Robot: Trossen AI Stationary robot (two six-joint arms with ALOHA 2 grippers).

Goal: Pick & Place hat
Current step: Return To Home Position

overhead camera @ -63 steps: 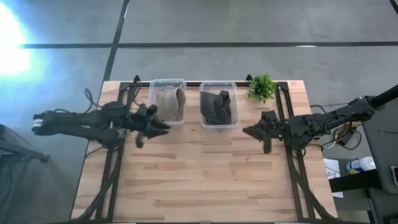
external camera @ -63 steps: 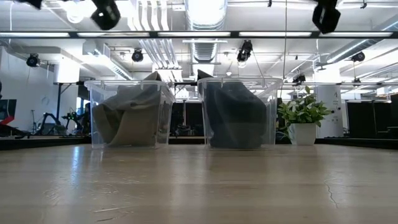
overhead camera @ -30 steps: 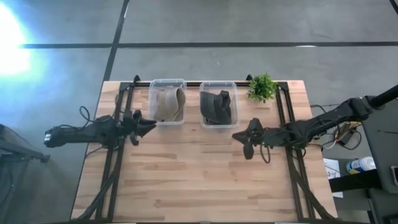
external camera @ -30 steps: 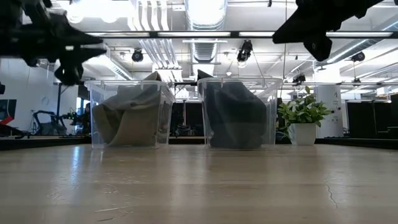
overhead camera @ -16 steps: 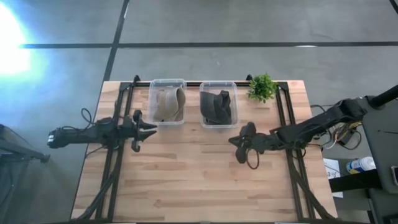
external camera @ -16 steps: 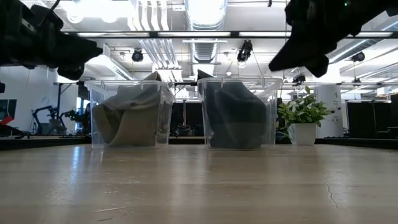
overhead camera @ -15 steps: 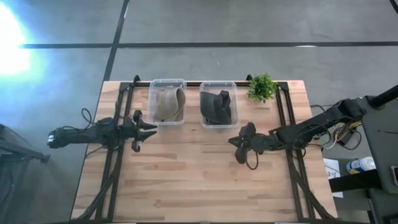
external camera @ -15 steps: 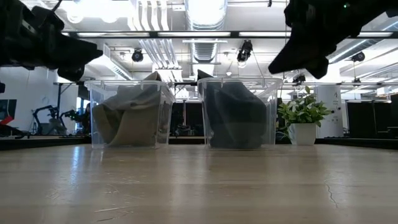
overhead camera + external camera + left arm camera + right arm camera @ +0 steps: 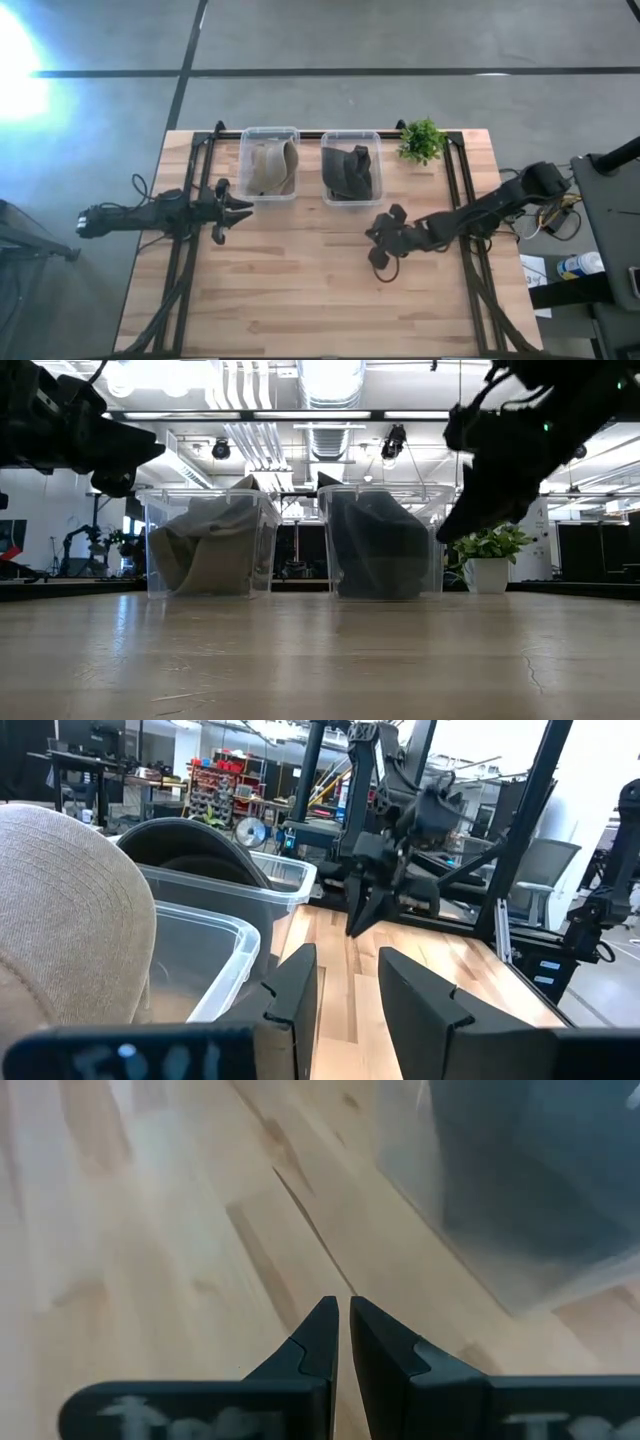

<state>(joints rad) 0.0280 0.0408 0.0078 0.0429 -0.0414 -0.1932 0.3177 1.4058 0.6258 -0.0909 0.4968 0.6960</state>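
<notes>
A beige hat [image 9: 268,166] lies in the left clear bin [image 9: 243,160]. A dark hat [image 9: 349,171] lies in the right clear bin [image 9: 377,165]. Both bins stand at the table's far side. My left gripper [image 9: 247,207] is open and empty just left of and nearer than the beige hat's bin; its wrist view shows the beige hat [image 9: 70,920] close by. My right gripper [image 9: 376,248] is shut and empty above the table, nearer than the dark hat's bin and slanting down; its wrist view shows that bin [image 9: 520,1190].
A small potted plant [image 9: 421,140] stands at the far right beside the dark hat's bin. Bare wooden tabletop [image 9: 320,290] stretches over the near half. Dark frame rails [image 9: 182,270] run along the table's left and right sides.
My right gripper has gone down and toward the table's near edge, a little to the left, and has tipped its fingers downward. My left gripper has gone down and a little to the left, still near the beige hat's bin. Both hats lie unmoved.
</notes>
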